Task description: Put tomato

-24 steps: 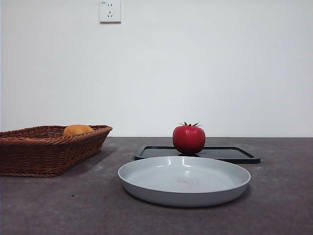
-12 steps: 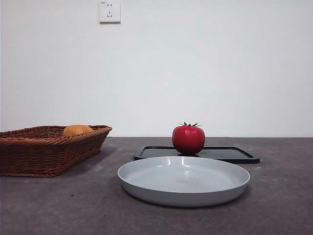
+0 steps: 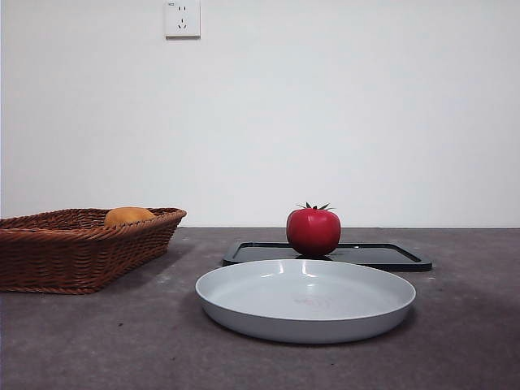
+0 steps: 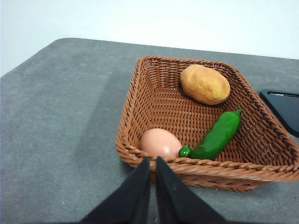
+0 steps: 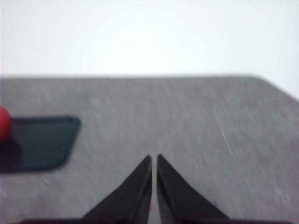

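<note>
The red tomato (image 3: 314, 231) with a dark green calyx stands on a black tray (image 3: 382, 255) behind a grey plate (image 3: 305, 299) in the front view. A sliver of the tomato (image 5: 3, 123) shows on the tray (image 5: 39, 142) at the side of the blurred right wrist view. My right gripper (image 5: 153, 157) is shut over bare table, apart from the tray. My left gripper (image 4: 153, 160) is shut just outside the near rim of the wicker basket (image 4: 140, 100). Neither arm shows in the front view.
The basket (image 3: 49, 252) stands at the left and holds a potato (image 4: 205, 84), a green pepper (image 4: 216, 136) and an egg (image 4: 160, 143). The potato (image 3: 128, 216) pokes over the rim in the front view. A wall socket (image 3: 182, 18) sits high on the white wall.
</note>
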